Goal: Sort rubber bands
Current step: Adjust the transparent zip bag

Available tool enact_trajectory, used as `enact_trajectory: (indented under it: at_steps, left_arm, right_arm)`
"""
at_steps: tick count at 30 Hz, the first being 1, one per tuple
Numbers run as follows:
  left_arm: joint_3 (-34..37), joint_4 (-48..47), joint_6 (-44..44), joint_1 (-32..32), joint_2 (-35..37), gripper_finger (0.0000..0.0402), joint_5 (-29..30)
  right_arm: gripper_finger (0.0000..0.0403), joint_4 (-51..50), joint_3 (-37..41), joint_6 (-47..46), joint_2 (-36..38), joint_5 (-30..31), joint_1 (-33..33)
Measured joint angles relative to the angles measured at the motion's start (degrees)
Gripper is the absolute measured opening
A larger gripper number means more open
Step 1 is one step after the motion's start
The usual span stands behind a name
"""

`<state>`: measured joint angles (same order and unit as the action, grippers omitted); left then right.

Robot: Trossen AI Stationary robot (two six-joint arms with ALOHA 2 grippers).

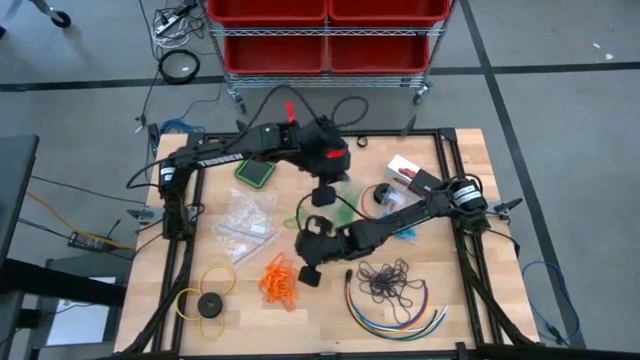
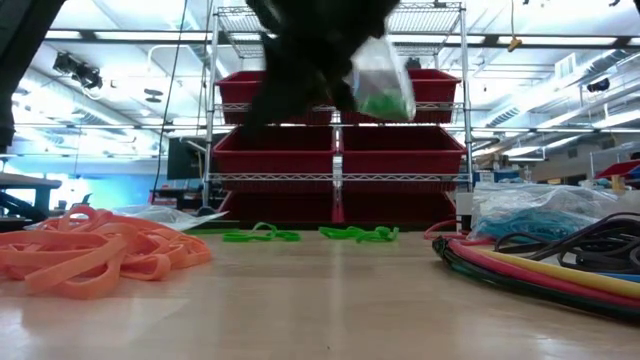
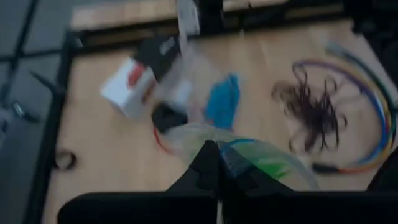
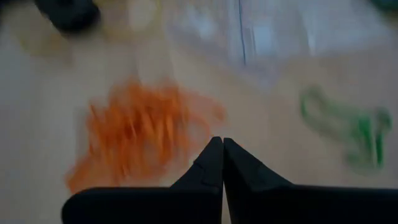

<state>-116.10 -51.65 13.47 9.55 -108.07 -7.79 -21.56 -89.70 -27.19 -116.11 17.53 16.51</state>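
Fingers, left gripper [image 3: 216, 163]: closed on the edge of a clear plastic bag [image 3: 249, 155] with green rubber bands [image 3: 273, 167] inside; bag hangs off the tabletop [image 1: 470, 230], seen lifted in the low view too.
Fingers, right gripper [image 4: 222, 144]: pressed shut, nothing between them.
Risk 1: bag is pinched at a thin edge only; film could slide out and drop the green bands back onto the wood.
Risk 2: if the bag mouth tips down, bands may spill. Can't tell which way the mouth faces.
Risk 3: both arms meet mid-table, wrists near each other; a careless move by either could knock the other or swipe a pile.
Risk 4: right gripper sits low near the orange rubber bands [image 1: 279, 281]; a sweep would scatter them toward the loose green bands [image 2: 262, 236].
Pose, left arm: reaches from the left rear across to centre, wrist raised, camera looking down.
Pose, right arm: stretches from the right edge toward centre-left, gripper just beside the orange pile.
Other bands: dark purple bunch [image 1: 387, 282] front right inside the curved cables [image 1: 400, 315]; blue bunch [image 3: 222, 101] in a bag near a white box [image 3: 127, 87].
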Motion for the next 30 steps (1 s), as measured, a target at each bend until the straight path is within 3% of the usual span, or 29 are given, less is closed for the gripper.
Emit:
enact_trajectory:
  at_steps: [4,11,22,26,30]
  left_arm:
    - [2.89,-2.05,-0.48,0.03,-0.07,0.0003,-3.77]
    - [14.87,10.17,-6.24,0.18,-0.04,0.0003,-12.20]
    - [33.96,25.17,-9.67,0.76,0.50,0.0003,-21.13]
    - [39.49,29.38,-9.68,0.95,2.06,0.0003,-22.06]
    - [45.29,35.61,-12.53,0.95,5.13,0.0003,-27.07]
  right_arm:
    - [0.0000,-10.07,0.01,-4.97,0.00,3.36,2.50]
    - [0.0000,-21.44,0.04,-12.01,0.00,9.43,6.76]
    - [0.0000,-30.82,0.04,-22.21,0.09,15.68,11.83]
    - [0.0000,-31.60,0.04,-24.12,0.17,18.22,13.06]
    - [0.0000,-31.91,0.04,-25.32,0.17,18.81,13.47]
